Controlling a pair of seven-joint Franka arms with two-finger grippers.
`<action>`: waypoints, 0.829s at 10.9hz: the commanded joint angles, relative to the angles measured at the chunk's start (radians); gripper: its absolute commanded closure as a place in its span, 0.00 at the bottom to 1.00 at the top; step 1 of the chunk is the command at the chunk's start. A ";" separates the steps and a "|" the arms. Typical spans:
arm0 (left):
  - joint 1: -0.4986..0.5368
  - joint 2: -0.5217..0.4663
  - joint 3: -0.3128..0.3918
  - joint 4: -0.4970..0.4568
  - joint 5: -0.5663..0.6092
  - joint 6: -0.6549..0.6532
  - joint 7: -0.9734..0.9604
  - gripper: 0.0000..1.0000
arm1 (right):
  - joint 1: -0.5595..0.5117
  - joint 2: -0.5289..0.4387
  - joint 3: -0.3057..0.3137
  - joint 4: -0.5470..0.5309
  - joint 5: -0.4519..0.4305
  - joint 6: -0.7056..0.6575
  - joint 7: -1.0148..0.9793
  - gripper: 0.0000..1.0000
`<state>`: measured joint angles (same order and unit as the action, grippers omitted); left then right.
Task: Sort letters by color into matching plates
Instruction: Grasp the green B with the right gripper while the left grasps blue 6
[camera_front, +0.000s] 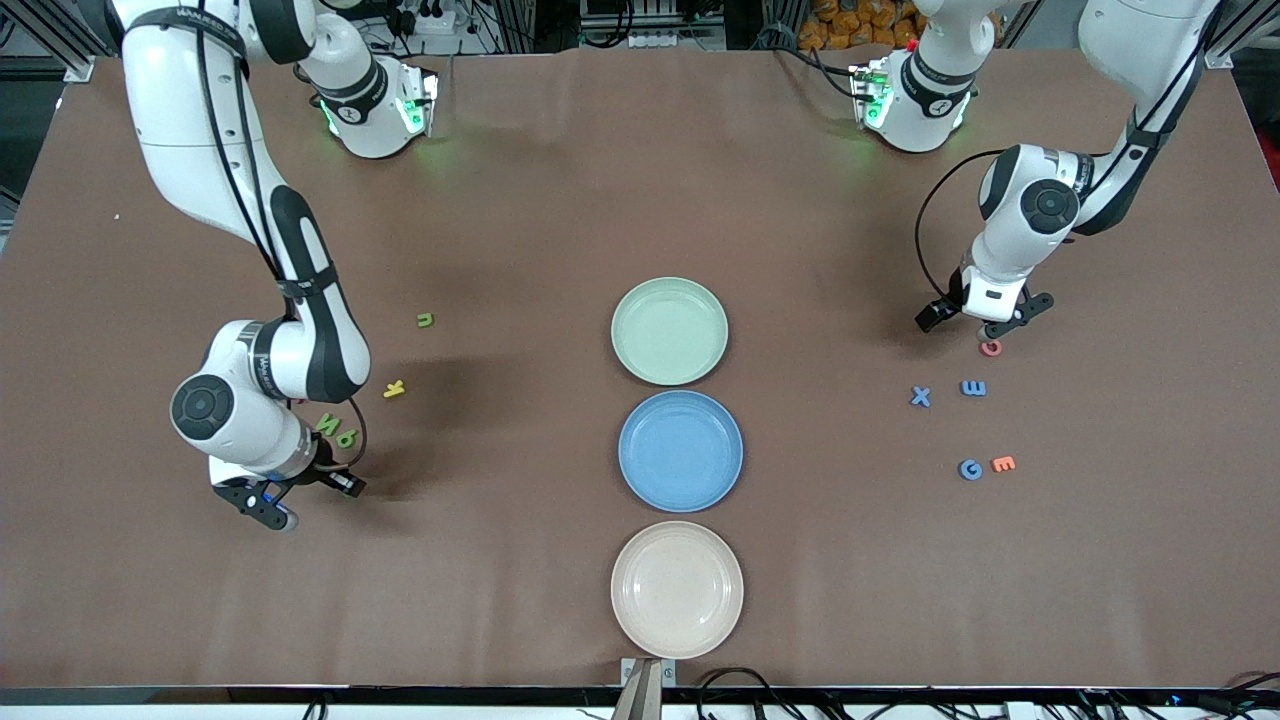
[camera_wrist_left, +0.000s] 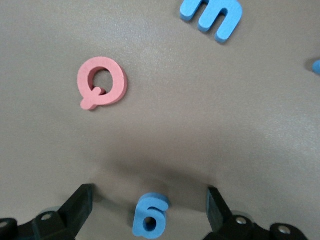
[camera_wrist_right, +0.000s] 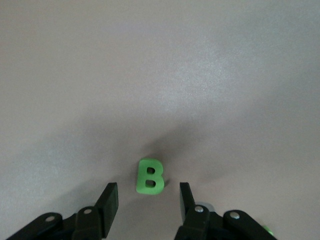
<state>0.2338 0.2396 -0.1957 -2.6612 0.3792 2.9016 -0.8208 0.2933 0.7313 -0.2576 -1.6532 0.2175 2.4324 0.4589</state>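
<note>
1. The cream plate (camera_front: 677, 589) lies lowest in the frame at centre. The blue plate (camera_front: 680, 451) sits just above it and the green plate (camera_front: 669, 331) above that. All three are bare, so by the look of it no letter is sorted yet.
2. The plates form one column at mid-frame, probably so that both arms can reach them.
3. The right gripper (camera_front: 305, 497) is low over the surface in the lower part of the frame, at the right arm's end. Its fingers are spread to either side of a green B (camera_wrist_right: 150, 176), with a gap on each side. The B lies flat, not gripped.
4. This straddle suits a pinch across the B's narrow width. The B belongs in the green plate.
5. More green letters (camera_front: 337, 428), a yellow k (camera_front: 394, 389) and a green u (camera_front: 425, 320) lie near that arm.
6. The left gripper (camera_front: 985, 325) hangs low at the left arm's end, spread wide around a blue 6 (camera_wrist_left: 150, 216) without touching it.
7. A pink Q (camera_wrist_left: 101, 82) lies just beside that gripper. A blue X (camera_front: 920, 397), a blue E (camera_front: 973, 388), a blue G (camera_front: 970, 469) and an orange E (camera_front: 1003, 464) lie lower in the frame.
</note>
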 joint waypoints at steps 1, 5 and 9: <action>0.016 -0.009 -0.013 -0.020 0.040 0.011 -0.026 0.00 | 0.015 0.066 -0.029 0.084 0.014 -0.007 0.024 0.45; 0.016 -0.019 -0.018 -0.036 0.043 0.013 -0.028 0.00 | 0.014 0.071 -0.032 0.085 0.028 -0.007 0.021 0.47; 0.016 -0.025 -0.034 -0.039 0.041 0.013 -0.032 0.00 | 0.014 0.080 -0.032 0.084 0.028 -0.006 0.023 0.51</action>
<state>0.2348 0.2358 -0.2082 -2.6716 0.3853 2.9028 -0.8208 0.2977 0.7906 -0.2777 -1.5946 0.2316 2.4323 0.4668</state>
